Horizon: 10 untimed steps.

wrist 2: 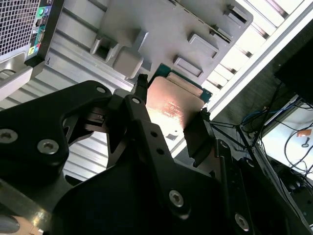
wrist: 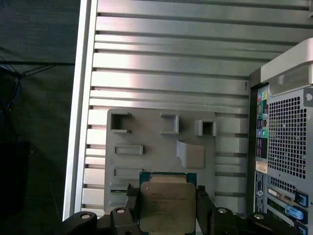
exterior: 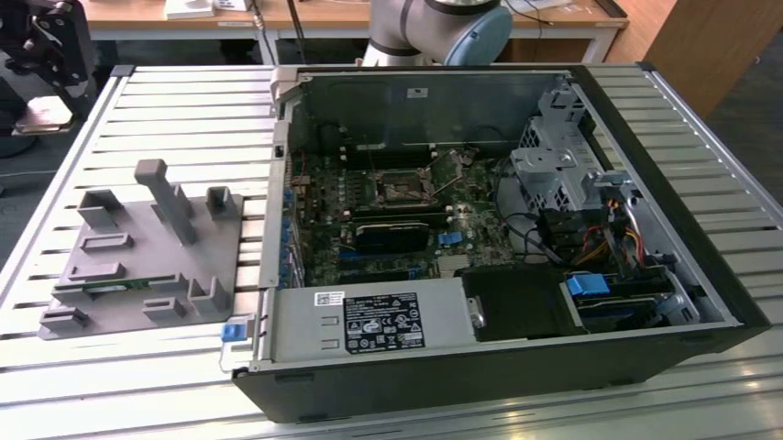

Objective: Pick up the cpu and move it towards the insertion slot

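Note:
In both wrist views my gripper is shut on the cpu, a flat square chip with a metal top and a green rim. One black finger presses on each of two opposite edges. I hold the chip in the air above the grey parts fixture. In the exterior view the gripper hangs high at the upper left, apart from the open computer case. The insertion slot, a black socket in a shiny frame, lies on the motherboard inside that case.
The open computer case stands at the exterior view's right, and its rear panel lies beside the fixture. The grey fixture has a tall post and holds a green memory stick. Everything rests on a slatted metal table.

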### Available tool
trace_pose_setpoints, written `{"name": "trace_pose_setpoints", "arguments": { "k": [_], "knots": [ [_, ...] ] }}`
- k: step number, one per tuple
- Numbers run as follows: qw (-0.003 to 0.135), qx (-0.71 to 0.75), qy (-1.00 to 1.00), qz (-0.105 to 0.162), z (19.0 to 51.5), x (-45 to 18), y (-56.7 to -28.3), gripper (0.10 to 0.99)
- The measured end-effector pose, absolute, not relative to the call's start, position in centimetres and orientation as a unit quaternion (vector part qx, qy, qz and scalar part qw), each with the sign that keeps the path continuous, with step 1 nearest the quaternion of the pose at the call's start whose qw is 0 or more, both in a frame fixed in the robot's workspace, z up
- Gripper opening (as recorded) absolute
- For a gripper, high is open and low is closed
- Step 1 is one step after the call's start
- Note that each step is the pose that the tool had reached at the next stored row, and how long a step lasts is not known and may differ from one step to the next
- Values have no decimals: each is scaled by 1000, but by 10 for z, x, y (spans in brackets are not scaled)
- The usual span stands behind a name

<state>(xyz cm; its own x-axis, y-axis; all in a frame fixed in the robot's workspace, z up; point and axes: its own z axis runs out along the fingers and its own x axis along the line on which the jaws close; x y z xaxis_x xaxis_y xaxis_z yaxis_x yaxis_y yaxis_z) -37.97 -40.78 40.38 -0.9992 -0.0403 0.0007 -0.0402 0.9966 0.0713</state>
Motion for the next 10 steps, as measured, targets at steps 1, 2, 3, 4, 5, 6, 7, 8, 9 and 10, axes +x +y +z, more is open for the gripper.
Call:
{"name": "trace_pose_setpoints", "arguments": {
  "k": [1, 2, 3, 4, 5, 6, 7, 8, 9, 10],
  "knots": [
    [1, 20, -999, -36, 404, -378, -408, 545],
    [1, 20, -999, -36, 404, -377, -408, 545],
    [1, 20, -999, -36, 404, -376, -408, 545],
    [1, 20, -999, -37, 404, -375, -408, 545],
    [1, 20, -999, -37, 404, -374, -408, 545],
    [1, 20, -999, -37, 404, -372, -408, 545],
    [1, 20, -999, -37, 404, -371, -408, 545],
    [1, 20, -999, -38, 404, -370, -408, 545],
    [1, 20, -999, -38, 404, -369, -408, 545],
    [1, 20, -999, -38, 404, -367, -408, 545]
  ]
}}
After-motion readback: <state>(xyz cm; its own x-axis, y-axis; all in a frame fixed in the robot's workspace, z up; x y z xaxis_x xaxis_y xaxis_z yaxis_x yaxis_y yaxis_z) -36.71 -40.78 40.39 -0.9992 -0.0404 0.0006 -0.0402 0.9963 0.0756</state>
